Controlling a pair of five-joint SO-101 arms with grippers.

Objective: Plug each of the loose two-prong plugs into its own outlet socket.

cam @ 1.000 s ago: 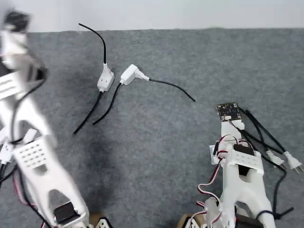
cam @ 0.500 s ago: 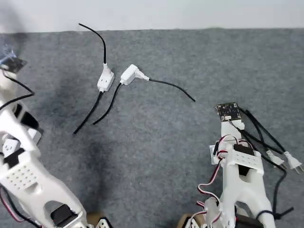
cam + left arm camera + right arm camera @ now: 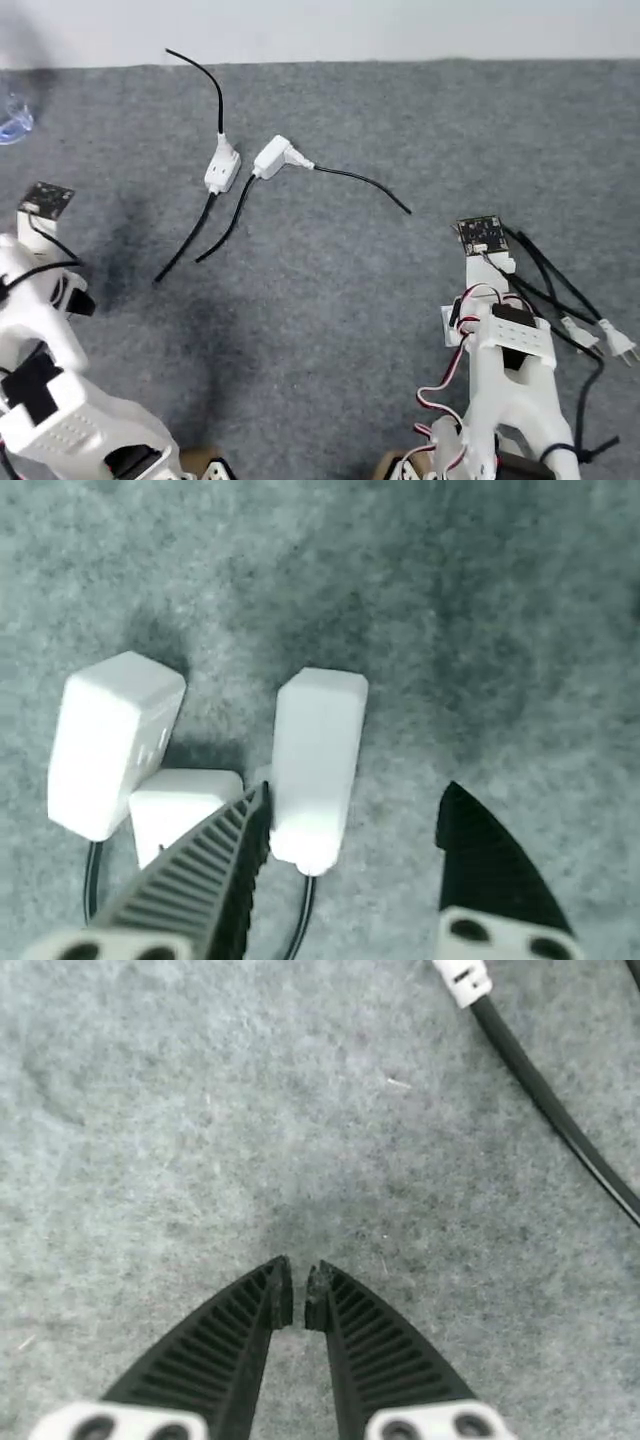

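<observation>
left pincer (image 3: 355, 792) was part open, empty. Just ahead lay a long block (image 3: 315, 760), long axis along the pincer's reach, cord (image 3: 303, 925) end nearest. outlet (image 3: 115, 740) and small piece (image 3: 185, 810) sat by the ribbed jaw. right pincer (image 3: 297, 1295) was nearly shut, empty, one cable (image 3: 545, 1095) ahead. From above: two white units, A (image 3: 222, 165) and B (image 3: 275, 157), four cord tails, nearer the left arm (image 3: 45, 300). Two pronged plugs (image 3: 618, 347) lay back by the right arm (image 3: 510, 360).

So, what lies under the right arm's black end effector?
Bare grey carpet lies under the shut right end effector; a white-tipped black cable runs off to one side. The fingers cover the carpet directly beneath them.
</observation>
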